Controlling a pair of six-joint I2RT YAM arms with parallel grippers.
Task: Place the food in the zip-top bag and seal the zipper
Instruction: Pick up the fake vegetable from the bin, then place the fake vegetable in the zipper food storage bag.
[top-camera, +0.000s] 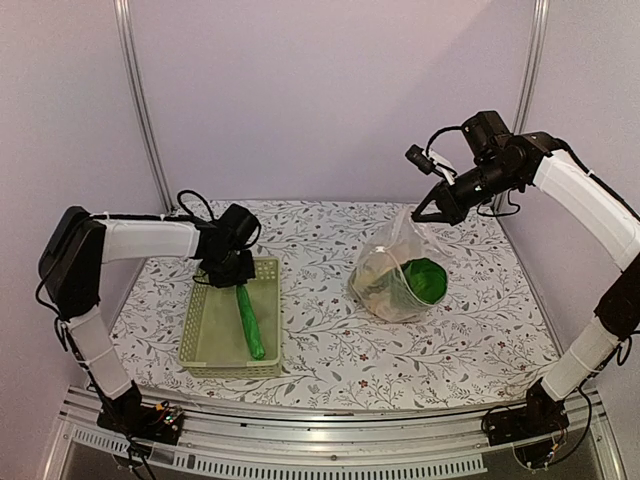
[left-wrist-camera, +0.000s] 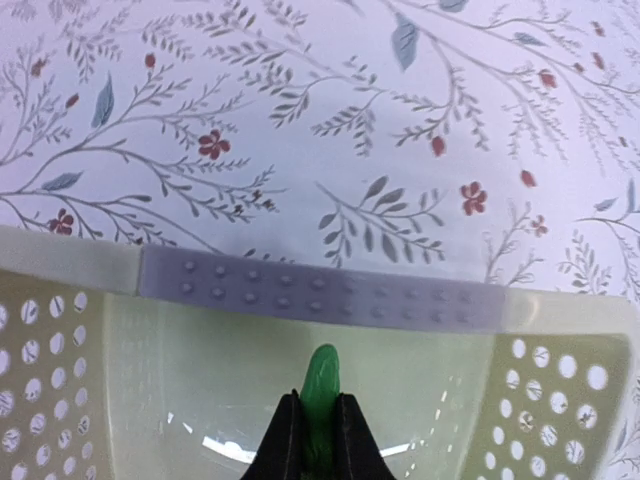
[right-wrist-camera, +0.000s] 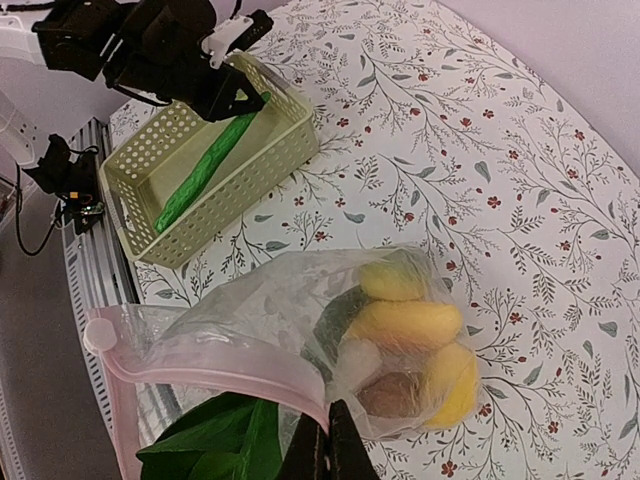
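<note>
The left gripper (left-wrist-camera: 320, 405) is closed almost fully. Only the far tip of the cucumber (top-camera: 250, 325) is pinched between its jaws, and nothing else is in its hold. The cucumber lies low inside the pale green basket (top-camera: 200, 362). In the top view its long axis runs from the gripped end at about 12 o'clock to the free end between 5 and 6 o'clock. The gripped tip points at the basket's far wall.

The right gripper (right-wrist-camera: 325, 420) is squeezed tight on the upper edge of the zip-top bag (top-camera: 392, 285), just beside the pink zipper (right-wrist-camera: 200, 362), and holds the mouth up. The bag's belly rests on the tabletop (top-camera: 330, 350) at 3 o'clock from the basket, well apart from it. Inside it sit the yellow pieces (right-wrist-camera: 405, 325), a brown round piece (right-wrist-camera: 390, 395) and the bok choy (right-wrist-camera: 215, 440).

The step in hand looks like fetching the last piece of food. The next move likely calls for lifting the cucumber clear of the basket wall and carrying it toward 3 o'clock. It should then be turned so its long axis enters the mouth end first. The mouth is held at one point only and looks slack, so the end may catch on the film. The zipper is not yet sealed.
</note>
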